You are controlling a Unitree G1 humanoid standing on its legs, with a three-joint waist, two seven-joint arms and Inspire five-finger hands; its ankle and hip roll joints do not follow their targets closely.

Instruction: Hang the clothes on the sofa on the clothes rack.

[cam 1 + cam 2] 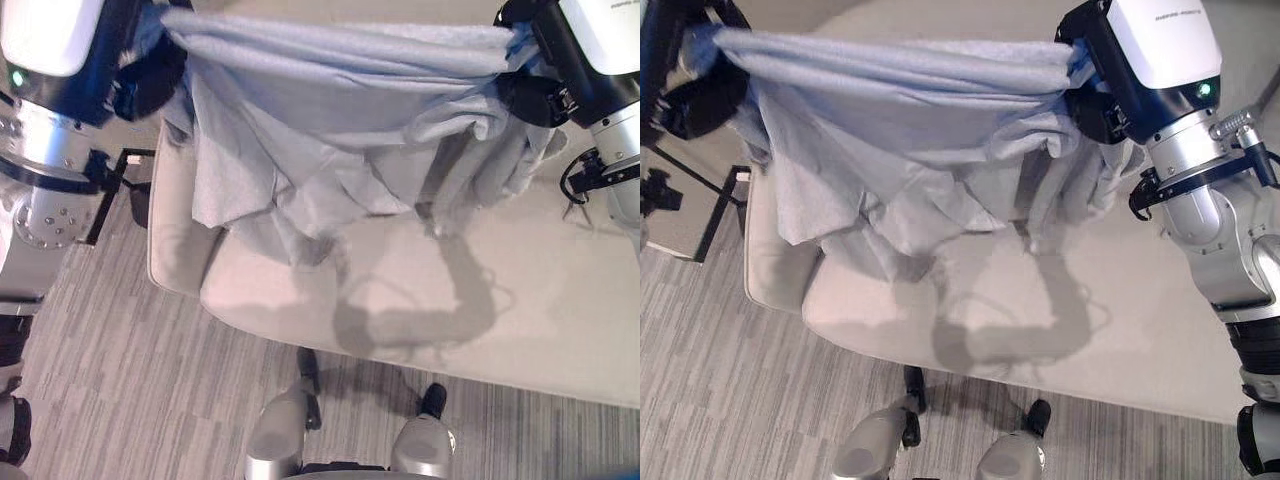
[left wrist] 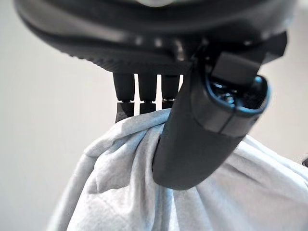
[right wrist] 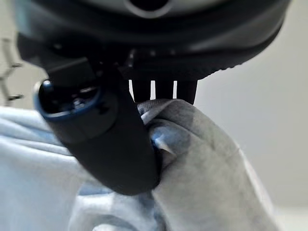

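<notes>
As I look down through the left eye view, I see a pale blue garment (image 1: 330, 110) stretched wide between my two hands and hanging above the seat of a cream sofa (image 1: 480, 320). The left hand (image 1: 150, 75) grips the cloth's upper corner on the left, the right hand (image 1: 535, 85) grips the opposite corner, and the top edge runs taut between them. The rest of the cloth hangs in loose folds, its lowest folds reaching down towards the seat cushion; I cannot tell whether they touch it. The garment's shadow lies on the cushion below. A grey striped floor (image 1: 120, 380) runs in front of the sofa, and a thin black stand (image 1: 115, 195) sits just beside the sofa's left armrest.

In the right eye view I get the same picture: the garment spread across the top, the sofa under it, the right hand bunching the cloth at its corner.

In the left wrist view, the left hand's thumb (image 2: 192, 144) presses down on a gathered hump of the cloth with the fingers (image 2: 139, 94) curled behind it, so the hand pinches the garment.

In the right wrist view, the right hand's thumb (image 3: 120, 149) clamps a bunched fold against the fingers (image 3: 163, 91), pinching the garment as well
</notes>
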